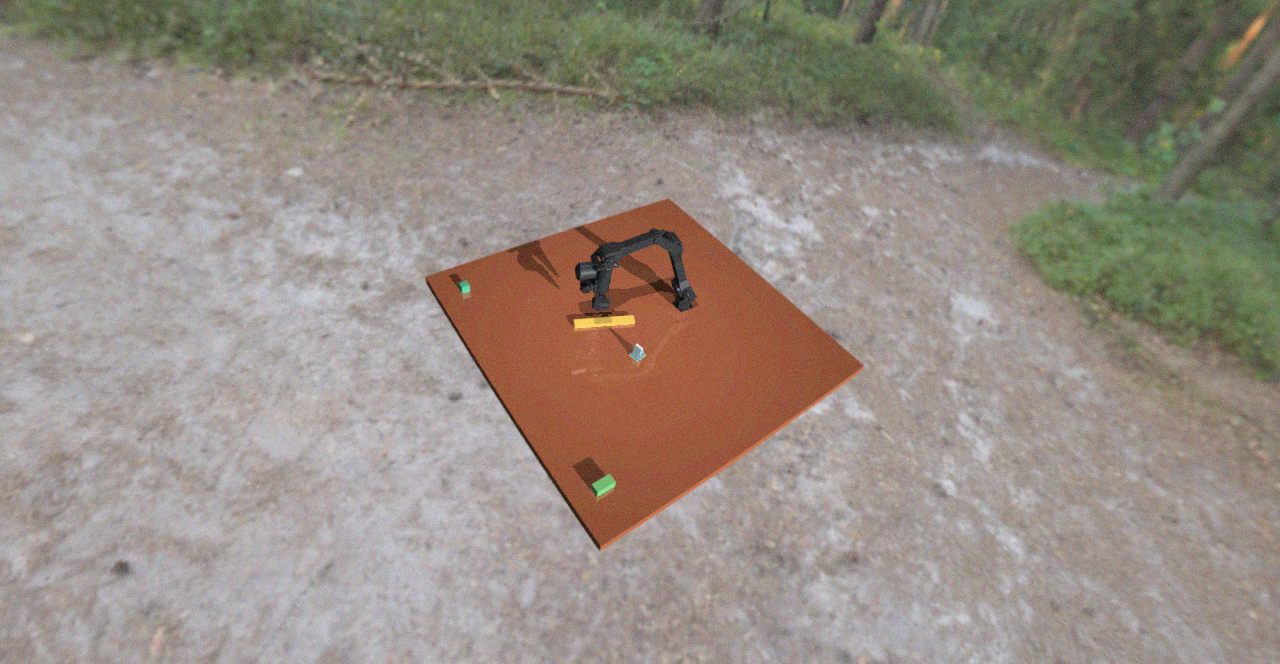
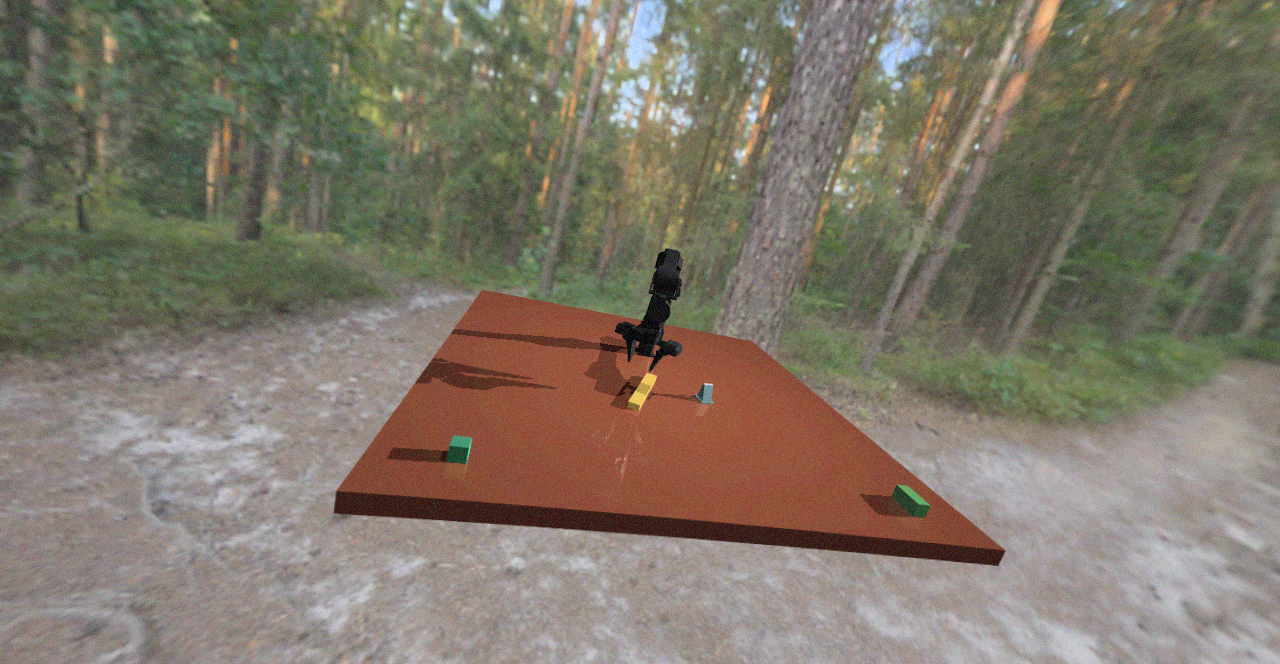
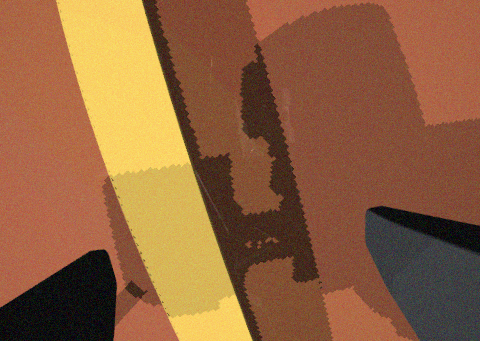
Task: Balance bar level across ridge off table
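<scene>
The yellow bar (image 1: pixel 617 321) (image 2: pixel 642 391) (image 3: pixel 125 81) lies flat on the brown table (image 1: pixel 716 382) (image 2: pixel 760 445). The small pale blue-grey ridge (image 1: pixel 637 353) (image 2: pixel 707 393) stands apart from the bar, to its right in the exterior view; it does not show in the wrist view. My gripper (image 1: pixel 601 307) (image 2: pixel 641 364) (image 3: pixel 240 249) points down, open and empty, a little above the bar. In the wrist view the bar runs slanted between the fingers, closer to the left one, and the gripper's shadow falls across it.
A teal block (image 1: pixel 464 286) (image 2: pixel 459 449) sits near one table corner. A green block (image 1: pixel 604 484) (image 2: pixel 911 501) sits near another. Both are far from the bar and the ridge. The arm's base (image 1: pixel 683 302) stands behind the bar.
</scene>
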